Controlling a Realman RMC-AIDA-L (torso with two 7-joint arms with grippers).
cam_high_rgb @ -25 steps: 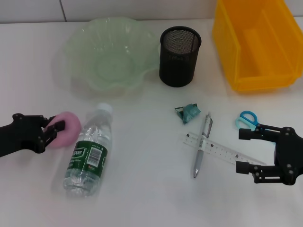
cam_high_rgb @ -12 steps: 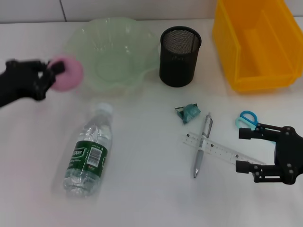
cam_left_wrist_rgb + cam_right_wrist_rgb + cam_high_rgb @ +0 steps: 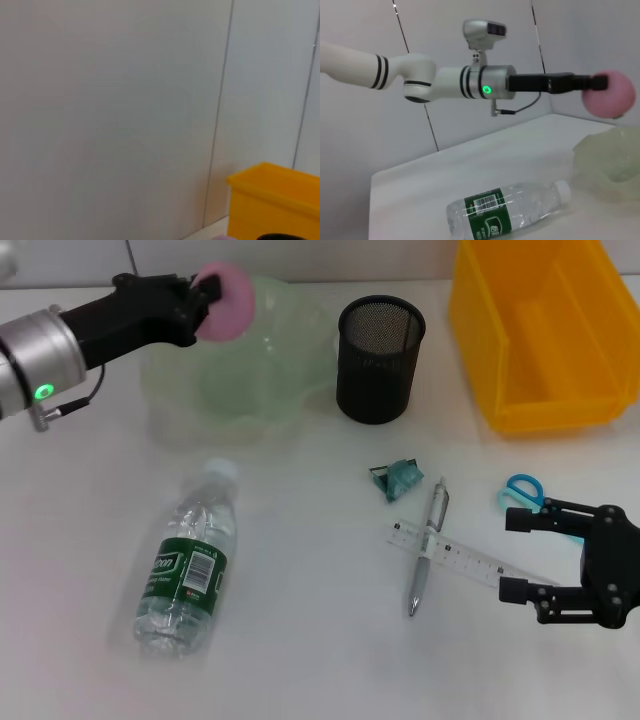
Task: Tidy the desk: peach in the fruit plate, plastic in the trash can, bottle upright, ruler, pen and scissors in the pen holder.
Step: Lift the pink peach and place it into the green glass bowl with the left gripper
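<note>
My left gripper (image 3: 205, 302) is shut on the pink peach (image 3: 226, 302) and holds it in the air over the far left rim of the pale green fruit plate (image 3: 240, 380); the peach (image 3: 608, 93) also shows in the right wrist view. The plastic bottle (image 3: 190, 559) lies on its side at the front left. A teal plastic scrap (image 3: 398, 478), a silver pen (image 3: 427, 545) across a clear ruler (image 3: 470, 560) and blue-handled scissors (image 3: 521, 493) lie at the right. My right gripper (image 3: 522, 557) is open, resting by the ruler's end and the scissors. The black mesh pen holder (image 3: 379, 357) stands behind.
The yellow bin (image 3: 545, 330) stands at the back right; its corner shows in the left wrist view (image 3: 272, 202). A white wall lies behind the table. The bottle (image 3: 507, 214) and plate (image 3: 607, 160) also show in the right wrist view.
My left gripper has lifted the peach from beside the bottle, then carried it up and to the right, to above the fruit plate's rim. The right arm has stayed still.
</note>
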